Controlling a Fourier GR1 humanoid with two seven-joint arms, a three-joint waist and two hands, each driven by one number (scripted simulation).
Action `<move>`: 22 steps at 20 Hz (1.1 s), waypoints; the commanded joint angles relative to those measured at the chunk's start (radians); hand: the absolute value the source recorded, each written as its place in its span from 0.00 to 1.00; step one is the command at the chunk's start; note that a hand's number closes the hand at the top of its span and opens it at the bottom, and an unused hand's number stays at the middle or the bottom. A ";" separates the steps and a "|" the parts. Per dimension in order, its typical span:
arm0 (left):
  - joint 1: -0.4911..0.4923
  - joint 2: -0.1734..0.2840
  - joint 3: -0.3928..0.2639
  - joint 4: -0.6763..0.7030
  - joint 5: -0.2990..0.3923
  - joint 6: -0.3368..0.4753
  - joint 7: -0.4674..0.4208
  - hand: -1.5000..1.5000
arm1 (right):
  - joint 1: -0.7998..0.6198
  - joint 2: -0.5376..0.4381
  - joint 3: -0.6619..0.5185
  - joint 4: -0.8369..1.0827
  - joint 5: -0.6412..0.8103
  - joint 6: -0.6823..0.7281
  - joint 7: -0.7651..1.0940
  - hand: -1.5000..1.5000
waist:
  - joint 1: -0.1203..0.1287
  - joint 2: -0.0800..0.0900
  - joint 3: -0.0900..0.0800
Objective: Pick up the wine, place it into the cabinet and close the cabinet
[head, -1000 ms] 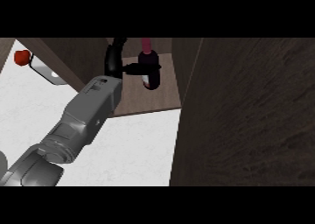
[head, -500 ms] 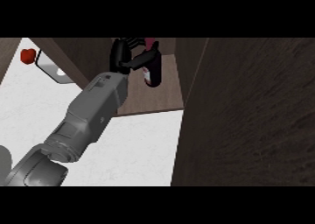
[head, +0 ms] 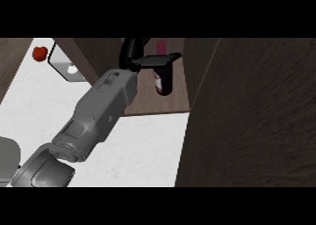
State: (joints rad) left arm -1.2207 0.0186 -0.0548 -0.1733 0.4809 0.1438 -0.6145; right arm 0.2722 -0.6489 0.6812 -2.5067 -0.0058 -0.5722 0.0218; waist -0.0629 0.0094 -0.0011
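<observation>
One grey forearm [head: 99,112] enters from the lower left of the head view and extends up into the open cabinet [head: 167,99]. From this view alone it cannot be told with certainty which arm it is; it comes in at the left side, so it is treated here as the left one. Its black hand [head: 142,56] sits at the top of the forearm, inside the cabinet opening. The thumb stretches out sideways to the right, and the fingers point upward on the left.

The wine bottle [head: 161,74] stands inside the cabinet, just right of the hand. Its dark red neck shows above the outstretched thumb; its body with a pale label shows below them. The thumb crosses in front of the bottle. Whether the hand curls round it or merely lies against it cannot be told.

Right of the hand, a large dark wooden door [head: 258,114] fills the view. Left of the forearm, on the white counter [head: 141,149], lie a red object [head: 40,53] and a pale box-like item [head: 66,66].
</observation>
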 commanded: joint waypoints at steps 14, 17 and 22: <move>0.198 -0.019 -0.114 -0.250 0.098 -0.102 0.059 0.00 | 0.122 -0.066 -0.018 -0.227 -0.025 -0.035 0.083 0.00 | 0.037 -0.029 0.000; 0.282 -0.019 -0.178 -0.344 0.144 -0.111 0.070 0.00 | 0.074 -0.053 -0.019 -0.204 -0.032 -0.029 0.100 0.00 | 0.046 -0.027 0.000; 0.412 -0.019 -0.244 -0.523 0.153 -0.078 0.108 0.00 | 0.127 -0.068 -0.023 -0.202 -0.028 -0.045 0.070 0.00 | 0.064 -0.032 0.001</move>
State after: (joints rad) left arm -0.8916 0.0001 -0.2455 -0.5731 0.6140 0.0429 -0.5367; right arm 0.3229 -0.6899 0.6474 -2.5132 -0.0036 -0.6131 0.0295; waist -0.0077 -0.0182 -0.0009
